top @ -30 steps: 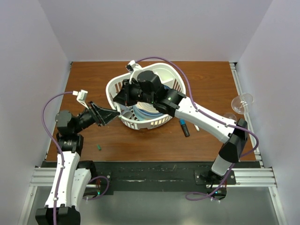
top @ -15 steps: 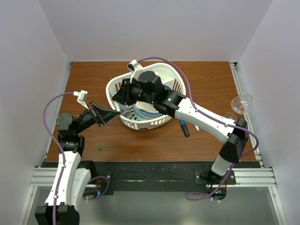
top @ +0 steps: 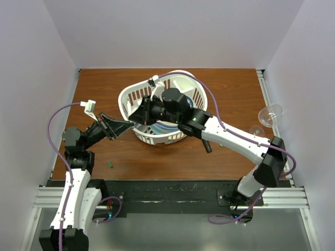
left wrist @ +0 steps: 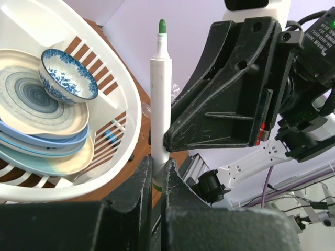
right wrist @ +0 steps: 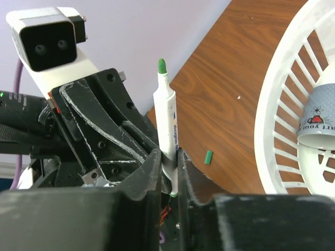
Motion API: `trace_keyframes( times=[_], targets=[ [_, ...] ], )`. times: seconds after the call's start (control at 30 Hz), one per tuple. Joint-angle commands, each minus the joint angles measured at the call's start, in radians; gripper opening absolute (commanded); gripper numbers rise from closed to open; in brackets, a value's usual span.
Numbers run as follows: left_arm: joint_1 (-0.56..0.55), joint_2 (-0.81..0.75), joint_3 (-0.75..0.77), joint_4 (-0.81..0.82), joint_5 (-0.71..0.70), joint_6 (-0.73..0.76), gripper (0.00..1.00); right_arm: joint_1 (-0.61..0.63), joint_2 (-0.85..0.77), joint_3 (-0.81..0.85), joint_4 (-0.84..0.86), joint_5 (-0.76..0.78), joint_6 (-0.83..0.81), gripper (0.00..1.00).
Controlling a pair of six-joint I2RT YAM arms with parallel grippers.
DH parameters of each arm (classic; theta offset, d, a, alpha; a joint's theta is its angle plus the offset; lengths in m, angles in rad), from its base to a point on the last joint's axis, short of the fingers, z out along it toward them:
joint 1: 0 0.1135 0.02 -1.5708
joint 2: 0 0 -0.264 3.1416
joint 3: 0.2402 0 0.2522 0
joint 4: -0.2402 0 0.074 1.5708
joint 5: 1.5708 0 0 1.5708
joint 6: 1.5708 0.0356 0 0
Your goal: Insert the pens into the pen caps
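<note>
One white pen (left wrist: 160,104) (green tip exposed) is clamped by left gripper (left wrist: 157,166) and right gripper (right wrist: 168,158)

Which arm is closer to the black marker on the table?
Right. The right arm passes right over the black marker, partly covering it. The left arm is far off, past the white basket.

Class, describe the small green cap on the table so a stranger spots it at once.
Find the white basket on the brown table. Nearer and left, beside the left arm, the green cap lies alone on bare wood. It is tiny, unlike the longer black marker right of the basket.
</note>
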Motion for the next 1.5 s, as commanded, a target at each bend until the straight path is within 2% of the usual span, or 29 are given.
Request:
trace_keyframes(
  times=[0.0, 0.17, 0.2, 0.23, 0.37, 0.5, 0.57, 0.63, 0.7, 0.8, 0.9, 0.93, 0.97, 1.03, 1.23, 1.43, 1.47],
  targets=[
    [-0.004, -0.005, -0.008, 0.068, -0.001, -0.026, 0.0, 0.001, -0.011, -0.027, 0.092, -0.024, 0.021, 0.01],
    [-0.004, -0.005, -0.002, 0.061, 0.013, -0.015, 0.0, 0.001, -0.003, -0.035, 0.137, -0.027, 0.029, 0.0],
    [-0.004, -0.005, -0.001, 0.055, 0.011, -0.012, 0.0, 0.002, -0.001, -0.035, 0.14, -0.029, 0.03, 0.14],
    [-0.004, -0.007, 0.002, 0.053, 0.008, -0.012, 0.0, 0.001, -0.001, -0.037, 0.145, -0.029, 0.032, 0.2],
    [-0.004, -0.002, 0.004, 0.059, 0.005, -0.017, 0.0, 0.001, 0.009, -0.027, 0.149, -0.035, 0.029, 0.29],
    [-0.004, 0.001, 0.008, 0.062, 0.011, -0.018, 0.0, 0.001, 0.02, -0.018, 0.152, -0.042, 0.032, 0.26],
    [-0.004, 0.001, 0.008, 0.062, 0.01, -0.02, 0.0, 0.001, 0.032, -0.012, 0.158, -0.058, 0.035, 0.14],
    [-0.003, -0.001, 0.007, 0.071, 0.013, -0.025, 0.0, 0.001, 0.04, -0.004, 0.162, -0.068, 0.038, 0.1],
    [-0.004, 0.001, 0.005, 0.071, 0.017, -0.025, 0.0, 0.001, 0.048, -0.004, 0.165, -0.073, 0.04, 0.1],
    [-0.004, -0.002, 0.008, 0.073, 0.02, -0.026, 0.0, 0.001, 0.049, -0.006, 0.172, -0.079, 0.041, 0.0],
    [-0.003, 0.001, 0.016, 0.07, 0.025, -0.025, 0.0, 0.001, 0.048, -0.009, 0.175, -0.075, 0.033, 0.0],
    [-0.003, 0.002, 0.021, 0.058, 0.023, -0.022, 0.04, 0.001, 0.043, -0.01, 0.175, -0.07, 0.032, 0.0],
    [-0.003, 0.004, 0.025, 0.012, 0.013, -0.006, 0.25, -0.001, 0.04, -0.012, 0.171, -0.059, 0.026, 0.0],
    [-0.003, 0.006, 0.053, -0.062, -0.006, 0.023, 0.47, -0.008, 0.029, -0.006, 0.145, -0.024, 0.006, 0.0],
    [-0.004, 0.024, 0.179, -0.503, -0.125, 0.253, 0.62, -0.079, -0.023, 0.006, 0.099, -0.007, -0.023, 0.0],
    [-0.003, 0.033, 0.235, -0.809, -0.377, 0.279, 0.64, -0.145, -0.087, -0.015, 0.017, 0.011, -0.057, 0.0],
    [-0.003, 0.035, 0.238, -0.887, -0.464, 0.27, 0.64, -0.153, -0.112, -0.03, 0.011, 0.017, -0.062, 0.0]
  ],
)
